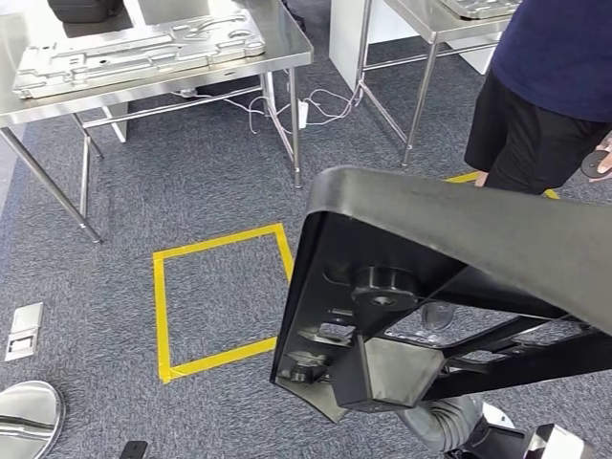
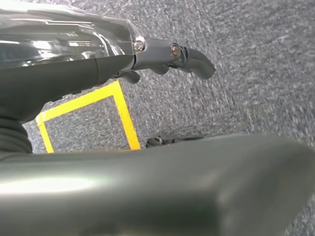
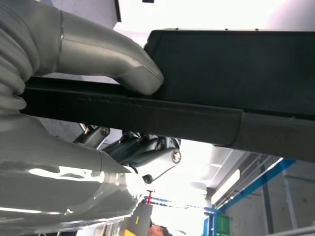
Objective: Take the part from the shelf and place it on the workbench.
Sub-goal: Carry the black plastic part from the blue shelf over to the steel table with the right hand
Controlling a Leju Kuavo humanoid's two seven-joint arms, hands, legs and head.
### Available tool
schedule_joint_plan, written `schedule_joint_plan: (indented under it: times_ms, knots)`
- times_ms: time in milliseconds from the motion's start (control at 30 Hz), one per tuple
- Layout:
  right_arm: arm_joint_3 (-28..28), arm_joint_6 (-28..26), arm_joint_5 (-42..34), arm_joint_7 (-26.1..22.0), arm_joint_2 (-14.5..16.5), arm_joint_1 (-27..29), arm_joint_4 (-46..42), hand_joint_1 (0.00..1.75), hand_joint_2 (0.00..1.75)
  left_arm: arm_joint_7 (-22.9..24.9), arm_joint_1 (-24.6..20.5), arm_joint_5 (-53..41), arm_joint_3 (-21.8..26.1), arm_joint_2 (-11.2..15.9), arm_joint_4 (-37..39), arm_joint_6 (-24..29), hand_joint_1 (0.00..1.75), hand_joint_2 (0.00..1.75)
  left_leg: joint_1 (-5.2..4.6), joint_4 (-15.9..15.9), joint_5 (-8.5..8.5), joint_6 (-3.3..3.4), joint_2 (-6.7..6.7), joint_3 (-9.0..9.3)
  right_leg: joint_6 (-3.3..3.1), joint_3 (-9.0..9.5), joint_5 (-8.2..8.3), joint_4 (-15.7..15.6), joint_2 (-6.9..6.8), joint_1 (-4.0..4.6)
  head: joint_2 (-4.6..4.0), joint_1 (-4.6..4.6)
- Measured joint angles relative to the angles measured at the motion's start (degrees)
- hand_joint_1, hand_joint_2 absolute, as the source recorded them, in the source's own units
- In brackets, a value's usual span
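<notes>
**Part in hand, table still across the floor**

The black part [image 1: 448, 277], a large flat frame with ribs and a round boss on its underside, is carried low on the right of the head view, tilted, its left edge out over the grey carpet just right of the yellow tape square [image 1: 216, 301]. The right hand [image 3: 111, 98] is clamped on it: in the right wrist view the thick thumb presses one face of the part's edge and darker fingers curl under the other. The left hand [image 2: 159, 56] hangs over the carpet with its fingers out straight and nothing in them.

The steel table [image 1: 285, 38] stands far left, already bearing a pressed metal panel [image 1: 137, 48]. A person [image 1: 548, 86] stands far right, close to the part's far edge.

To do the carry well, I judge:
- keep the grip firm, since one hand holds a wide, off-centre load that will want to twist;
- level the part before reaching the table;
- swing it clear of the person;
- set it on bare steel beside the panel, not on top.
</notes>
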Motion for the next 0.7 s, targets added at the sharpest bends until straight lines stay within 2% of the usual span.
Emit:
schedule_joint_plan:
  times_ms: [100, 133, 167, 200, 267, 300, 333, 433, 500, 533, 600, 633, 667, 700]
  knots:
    - [0.00, 0.00, 0.01, 0.00, 0.02, 0.03, 0.01, 1.75, 1.75, 0.02, 0.10, 0.00, 0.00, -0.03, 0.00, 0.00, 0.00, 1.75, 0.19, 10.73, -5.13, -0.58, 0.00, -4.79, -0.35, -0.12, 0.00, 0.05, -0.18, 0.01, 0.00, -0.01]
    - [0.00, 0.00, 0.02, 0.00, 0.02, 0.04, 0.01, 1.75, 1.75, 0.02, 0.15, 0.00, 0.00, -0.03, 0.00, 0.00, 0.00, 1.75, 0.20, 12.95, -5.52, -0.60, 0.00, -5.86, -0.35, -0.12, -0.02, 0.07, -0.19, 0.03, 0.00, -0.01]
    - [0.00, 0.00, 0.02, 0.00, 0.02, 0.04, 0.02, 1.75, 1.75, 0.02, 0.18, 0.00, 0.00, -0.03, 0.00, 0.00, 0.00, 1.75, 0.19, 13.04, -4.79, -0.52, 0.00, -5.98, -0.35, -0.06, -0.04, 0.07, -0.17, 0.05, 0.00, -0.01]
    - [0.00, 0.00, 0.02, 0.00, 0.02, 0.03, 0.02, 1.75, 1.75, 0.02, 0.19, 0.00, 0.00, -0.03, 0.00, 0.00, 0.00, 1.75, 0.18, 10.85, -3.05, -0.34, 0.00, -5.04, -0.31, 0.07, -0.08, 0.07, -0.13, 0.07, 0.00, -0.01]
    - [0.00, 0.00, 0.02, 0.01, 0.02, 0.01, 0.01, 1.75, 1.75, 0.02, 0.15, 0.00, 0.00, 0.00, 0.00, 0.00, 0.00, 1.75, 0.00, 3.19, 1.04, 0.33, -0.04, -1.64, -0.17, 0.29, -0.24, 0.08, -0.03, 0.14, 0.00, 0.00]
    - [0.00, 0.00, 0.02, 0.01, 0.02, 0.00, 0.01, 1.75, 1.75, 0.02, 0.12, 0.00, 0.00, 0.03, 0.00, 0.00, 0.00, 1.75, -0.17, 0.06, 2.26, 0.67, -0.08, -0.32, -0.01, 0.25, -0.30, 0.13, 0.03, 0.17, 0.00, 0.00]
    - [0.01, 0.00, 0.02, 0.01, 0.02, 0.01, 0.01, 1.75, 1.75, 0.01, 0.08, 0.00, 0.00, 0.07, 0.00, 0.00, 0.00, 1.75, -0.33, -1.79, 2.73, 0.93, -0.11, 0.38, 0.19, 0.11, -0.31, 0.17, 0.06, 0.19, 0.00, 0.01]
    - [0.01, 0.00, 0.02, 0.00, 0.01, 0.00, -0.01, 1.75, 1.75, 0.01, 0.09, 0.00, 0.00, 0.10, 0.00, 0.00, 0.00, 1.75, -0.39, -2.97, 2.74, 1.34, -0.13, 0.54, 1.12, -0.10, -0.31, 0.10, 0.08, 0.13, 0.00, 0.02]
    - [-0.01, 0.00, 0.02, -0.01, -0.01, -0.08, -0.03, 1.75, 1.75, 0.00, 0.07, 0.00, 0.00, 0.10, 0.00, 0.01, 0.00, 1.75, -0.10, -3.42, 3.03, 1.79, -0.06, 0.69, 1.69, -0.79, -1.95, 2.08, 0.09, 0.10, 0.00, 0.02]
    - [-0.01, 0.00, 0.02, -0.01, -0.02, -0.08, -0.03, 1.75, 1.75, 0.00, 0.04, 0.00, 0.00, 0.10, 0.00, 0.01, 0.00, 1.75, 0.02, -3.54, 3.13, 1.96, 0.00, 0.75, 1.89, -1.94, -3.68, 4.84, 0.10, 0.06, 0.00, 0.03]
    - [-0.01, 0.00, 0.02, 0.00, -0.02, -0.03, -0.01, 1.75, 1.75, 0.00, 0.07, 0.00, 0.00, 0.10, 0.00, 0.01, 0.00, 1.75, 0.00, -3.52, 3.11, 2.05, 0.08, 0.73, 2.20, -5.45, -7.22, 12.50, 0.11, 0.04, 0.00, 0.04]
    - [-0.01, 0.00, 0.02, 0.00, -0.03, 0.03, 0.01, 1.75, 1.75, 0.01, 0.10, 0.00, 0.00, 0.10, 0.00, 0.00, 0.00, 1.75, -0.01, -3.51, 3.10, 2.06, 0.12, 0.74, 2.32, -6.80, -7.99, 15.33, 0.10, 0.04, 0.00, 0.04]
    - [-0.01, 0.00, 0.02, 0.00, -0.03, 0.06, 0.02, 1.75, 1.75, 0.01, 0.12, 0.00, 0.00, 0.10, 0.00, 0.00, 0.00, 1.75, -0.01, -3.50, 3.08, 2.07, 0.15, 0.79, 2.41, -7.18, -7.56, 16.08, 0.09, 0.04, 0.00, 0.04]
    - [-0.01, 0.00, 0.02, 0.00, -0.03, 0.06, 0.03, 1.75, 1.75, 0.02, 0.11, 0.00, 0.00, 0.10, 0.00, 0.00, 0.00, 1.75, 0.01, -3.50, 3.03, 2.05, 0.14, 0.90, 2.48, -6.33, -5.96, 14.25, 0.08, 0.01, 0.00, 0.04]
